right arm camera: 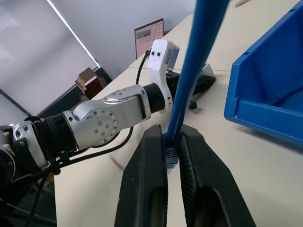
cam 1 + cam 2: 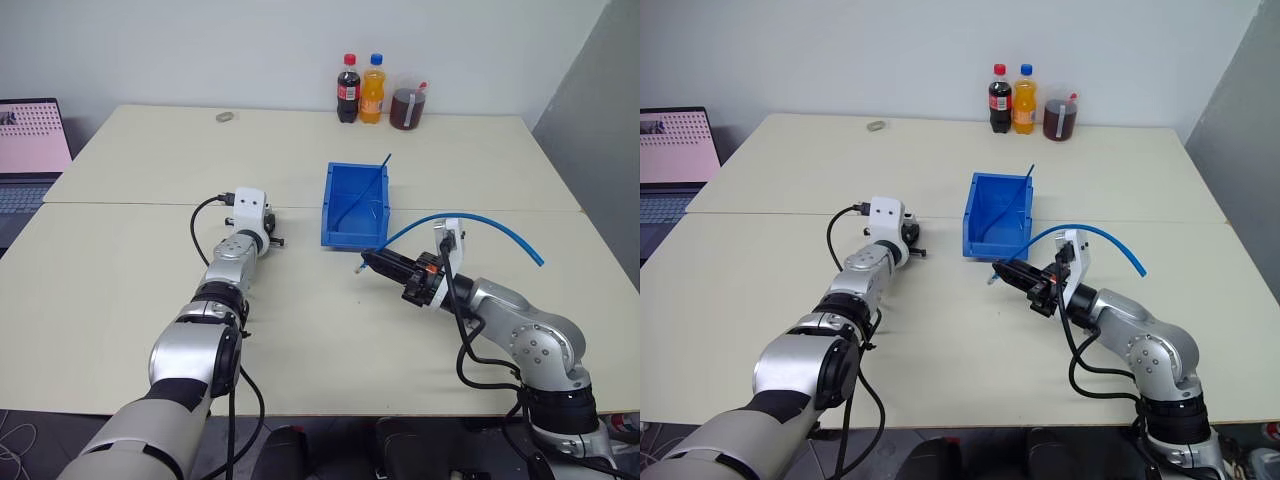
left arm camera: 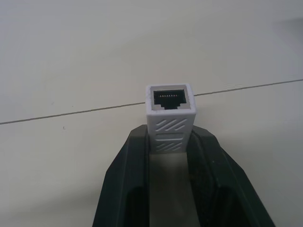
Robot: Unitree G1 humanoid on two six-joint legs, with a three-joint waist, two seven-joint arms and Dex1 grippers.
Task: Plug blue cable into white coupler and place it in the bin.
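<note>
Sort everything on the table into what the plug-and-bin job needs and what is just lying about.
Needed:
- blue cable, in the right gripper
- white coupler, in the left gripper
- bin

Lying about:
- cola bottle
- orange soda bottle
- dark jar
- laptop
- small grey object

My left arm reaches forward, its end effector [image 3: 171, 156] clamped on the white coupler [image 3: 170, 113]. My right arm bends inward, its end effector [image 1: 173, 151] pinching the blue cable [image 1: 194, 66].
</note>
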